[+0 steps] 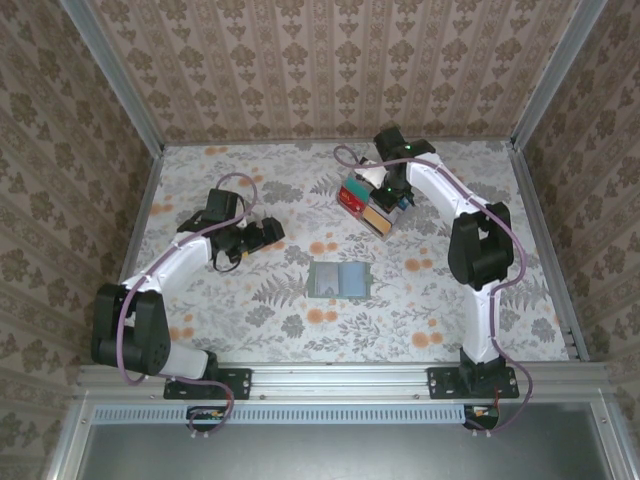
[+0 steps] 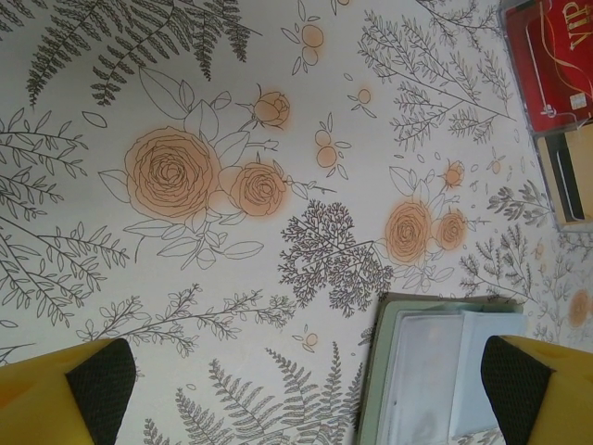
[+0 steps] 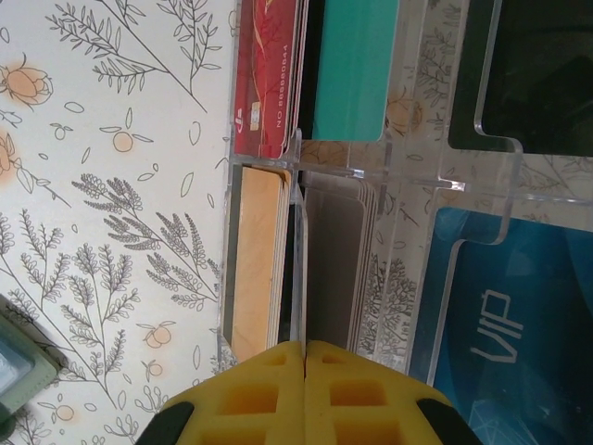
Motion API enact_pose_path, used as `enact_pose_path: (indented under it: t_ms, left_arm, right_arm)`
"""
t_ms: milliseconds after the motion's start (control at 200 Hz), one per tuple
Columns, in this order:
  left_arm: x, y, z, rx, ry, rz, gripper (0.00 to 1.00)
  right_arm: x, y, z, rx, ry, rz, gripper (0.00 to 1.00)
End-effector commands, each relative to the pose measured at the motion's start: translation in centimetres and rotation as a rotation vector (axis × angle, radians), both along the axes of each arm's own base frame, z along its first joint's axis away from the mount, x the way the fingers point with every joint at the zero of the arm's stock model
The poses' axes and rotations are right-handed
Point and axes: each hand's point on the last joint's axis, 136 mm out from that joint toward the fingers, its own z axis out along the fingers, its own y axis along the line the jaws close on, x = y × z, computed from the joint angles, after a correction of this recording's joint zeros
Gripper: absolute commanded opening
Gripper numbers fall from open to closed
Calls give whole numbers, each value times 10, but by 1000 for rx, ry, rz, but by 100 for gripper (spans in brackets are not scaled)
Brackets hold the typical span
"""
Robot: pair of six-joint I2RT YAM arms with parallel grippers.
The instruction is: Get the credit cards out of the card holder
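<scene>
All but done, going by the layout. Find the card holder (image 1: 338, 280) spread open and flat mid-counter (image 1: 250, 310), pale inner pockets up, probably so the slots are easy to reach; cannot tell whether any pocket holds a card. Count one holder, two panels. Beyond the holder and to its right, find a clear rack (image 3: 408, 176) with the credit cards (image 1: 374, 214) sorted by colour into its compartments, likely to keep removed cards tidy and apart. Count six colours: red card (image 3: 267, 74), teal card (image 3: 352, 65), tan-orange card (image 3: 255, 260), whitish card (image 3: 338, 250), black card (image 3: 547, 74), blue card (image 3: 519, 306); cannot tell single card from thin stack, though layered edges on red and tan-orange hint at stacks. Read the right jaws as pressed together on a thin card, poised over the rack divider between tan-orange and whitish. Read the left jaws as spread wide and empty, near the holder, beyond it and to its left, seemingly placed to steady or reach it.
</scene>
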Motion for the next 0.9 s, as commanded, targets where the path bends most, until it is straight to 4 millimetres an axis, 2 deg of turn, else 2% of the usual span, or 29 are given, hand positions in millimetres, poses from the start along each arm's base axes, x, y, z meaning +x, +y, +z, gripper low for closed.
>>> enact_pose_path:
  t_ms: [0, 355, 680, 895]
  left_arm:
    - [-2, 0, -4, -12, 17, 2, 100]
    - [-3, -2, -11, -19, 35, 3, 100]
    - [-4, -3, -13, -27, 48, -3, 100]
    - [-4, -4, -13, -29, 48, -4, 100]
  right_arm:
    - [-1, -17, -4, -44, 37, -59, 0]
    - [0, -19, -14, -45, 59, -87, 0]
    - [8, -9, -16, 1, 59, -81, 0]
    - [9, -6, -17, 12, 62, -70, 6]
